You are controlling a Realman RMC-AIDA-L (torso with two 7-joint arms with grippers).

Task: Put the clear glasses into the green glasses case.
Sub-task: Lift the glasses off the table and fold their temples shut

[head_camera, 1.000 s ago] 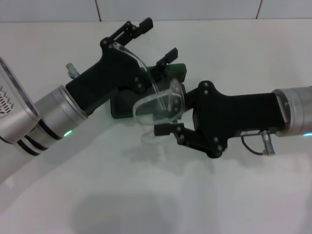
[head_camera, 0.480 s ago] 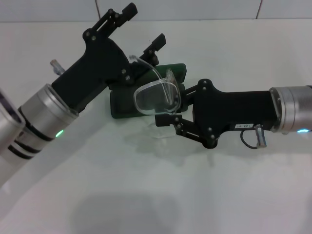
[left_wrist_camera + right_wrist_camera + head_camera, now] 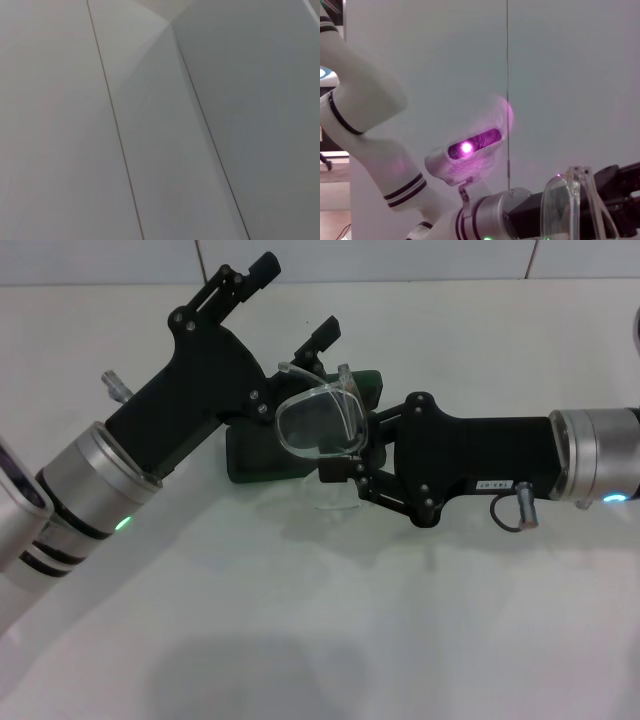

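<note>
Clear glasses (image 3: 320, 423) we are clamping in our right gripper (image 3: 352, 452) above the case (image 3: 262, 455); our left gripper (image 3: 297, 302), fingers apart, is hovering at ten o'clock.

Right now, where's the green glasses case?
In the head view the green glasses case lies on the white table near centre, mostly hidden behind the left gripper and the clear glasses.

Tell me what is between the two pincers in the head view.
The transparent plastic glasses, above the dark green oblong case, between the left pincer and right pincer.
</note>
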